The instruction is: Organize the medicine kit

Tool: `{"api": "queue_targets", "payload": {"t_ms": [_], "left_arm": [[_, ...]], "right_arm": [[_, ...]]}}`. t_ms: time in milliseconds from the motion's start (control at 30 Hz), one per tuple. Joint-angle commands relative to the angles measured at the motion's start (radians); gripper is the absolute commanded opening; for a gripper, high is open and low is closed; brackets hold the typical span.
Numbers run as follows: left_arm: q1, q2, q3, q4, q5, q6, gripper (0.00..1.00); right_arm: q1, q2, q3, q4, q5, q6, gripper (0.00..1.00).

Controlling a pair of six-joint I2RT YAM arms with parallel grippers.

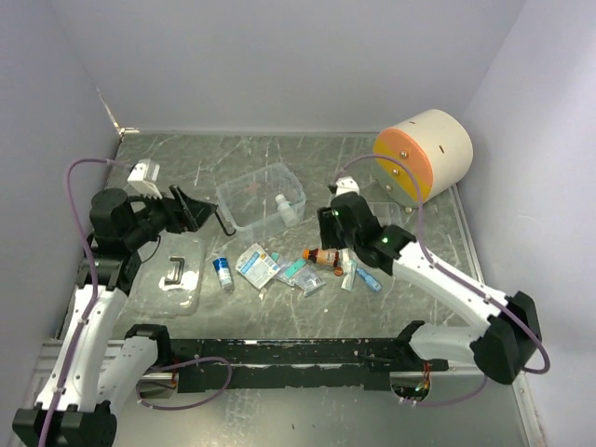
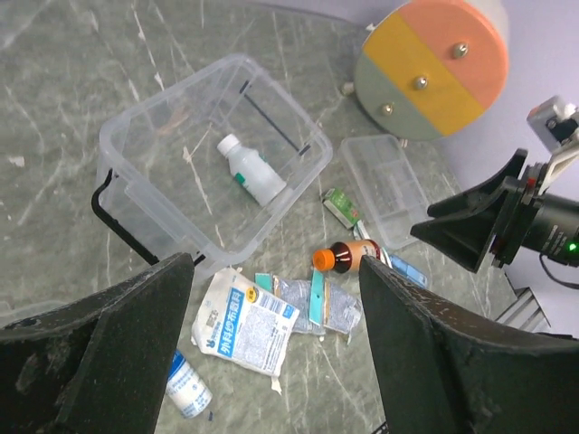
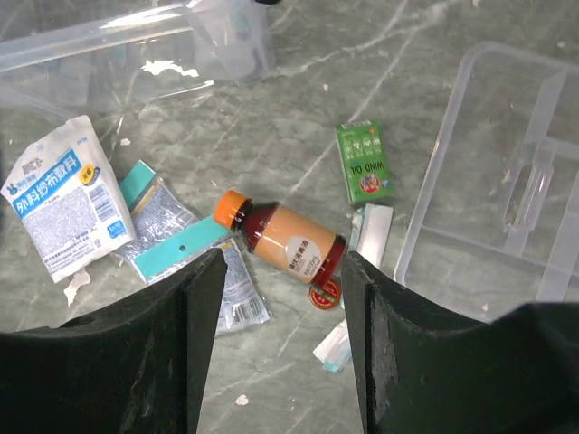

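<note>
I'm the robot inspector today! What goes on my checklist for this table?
Surface: grey marbled table, scratched; no spills seen.
Job's things: clear box open with a white bottle inside; lid with black handle lying left of it; divided tray near the cream cylinder.
Clutter: brown bottle, gauze packet, green box, small blue-labelled bottle, sachets, loose in front of the box.
Grippers: left tool open, empty; right tool open above the brown bottle.
Cables: purple cable looped off each arm, clear of the items.
Surroundings: pale walls; cylinder in the far right corner.
</note>
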Motion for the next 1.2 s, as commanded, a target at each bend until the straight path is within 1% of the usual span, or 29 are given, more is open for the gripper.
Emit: {"api": "queue_targets", "payload": {"t_ms": [0, 100, 167, 233, 367, 533, 700, 800, 900, 933, 1033, 1167], "left_arm": [[-0.005, -0.071, -0.018, 0.041, -0.018, 0.022, 0.85], [-0.005, -0.113, -0.027, 0.065, -0.038, 0.000, 0.85], [-0.005, -0.136, -0.041, 0.093, -0.051, -0.025, 0.86], [-0.005, -0.150, -0.052, 0.120, -0.058, -0.042, 0.86], [-0.005, -0.157, -0.099, 0.212, -0.044, -0.100, 0.86], [-0.005, -0.129, -0.122, 0.304, 0.002, -0.143, 0.86], [-0.005, -0.088, -0.126, 0.361, 0.019, -0.162, 0.87], [-0.005, -0.088, -0.135, 0.372, 0.009, -0.166, 0.87], [-0.005, -0.098, -0.150, 0.378, 0.009, -0.168, 0.87], [-0.005, -0.099, -0.151, 0.372, 0.005, -0.167, 0.87], [-0.005, -0.091, -0.139, 0.333, -0.006, -0.153, 0.87], [-0.005, -0.078, -0.126, 0.303, -0.011, -0.142, 0.85]], "right_arm": [[0.000, -0.104, -0.130, 0.098, 0.061, 0.064, 0.55], [-0.002, -0.140, -0.211, 0.178, 0.083, 0.064, 0.56], [-0.002, -0.136, -0.225, 0.201, 0.108, 0.071, 0.59], [-0.003, -0.113, -0.215, 0.204, 0.101, 0.050, 0.61], [-0.003, -0.059, -0.215, 0.202, 0.019, -0.043, 0.61], [-0.005, -0.032, -0.260, 0.243, -0.109, -0.135, 0.59], [-0.010, 0.046, -0.238, 0.241, -0.163, -0.176, 0.55], [-0.017, 0.107, -0.210, 0.227, -0.154, -0.195, 0.54], [-0.019, 0.187, -0.158, 0.185, -0.089, -0.220, 0.54], [-0.018, 0.212, -0.141, 0.172, -0.089, -0.233, 0.55], [-0.019, 0.258, -0.117, 0.161, -0.130, -0.253, 0.56], [-0.019, 0.270, -0.109, 0.146, -0.215, -0.257, 0.56]]}}
